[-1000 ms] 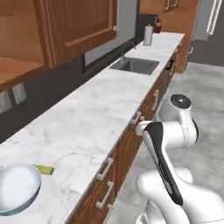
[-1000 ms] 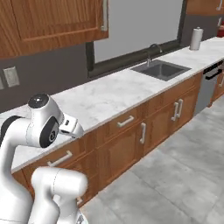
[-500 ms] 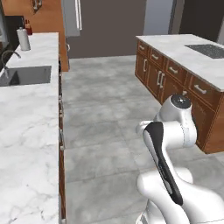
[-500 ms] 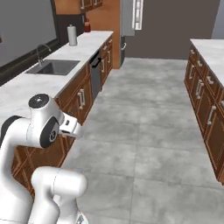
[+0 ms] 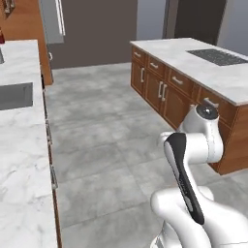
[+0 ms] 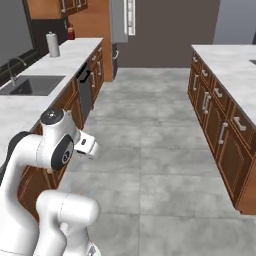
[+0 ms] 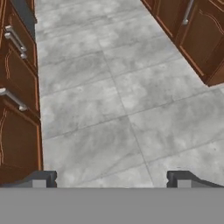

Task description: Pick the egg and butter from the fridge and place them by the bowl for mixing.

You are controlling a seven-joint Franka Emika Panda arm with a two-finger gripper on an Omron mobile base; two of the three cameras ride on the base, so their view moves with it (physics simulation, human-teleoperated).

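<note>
The fridge (image 6: pixel 121 22) stands shut at the far end of the aisle, at about 12 o'clock in the right base view and nearer 11 o'clock in the left base view (image 5: pixel 53 22), with its long grey handles facing the room; the egg and butter are presumably behind that door, and the bowl is nowhere to be pointed at from here. The gripper (image 7: pixel 113 179) hangs low over the grey floor tiles (image 7: pixel 109 87) with its fingers (image 7: pixel 41 178) spread wide and nothing between them. The main risk, as I judge it, is in the drive ahead: the aisle runs between the sink-side tabletop (image 6: pixel 55 65) at 9 o'clock and the island tabletop (image 5: pixel 203 63) at 3 o'clock, and a base that drifts could clip a cabinet front or stop too far off the handle side, leaving the arm a poor reach for pulling the door. The right base view gives the paper towel roll (image 6: pixel 52 44) and the sink (image 6: pixel 32 85), the left base view adds the dark cooktop (image 5: pixel 218 55) set in the island, and the hand view alone shows the cabinet handles (image 7: pixel 15 39) close at 10 o'clock.
</note>
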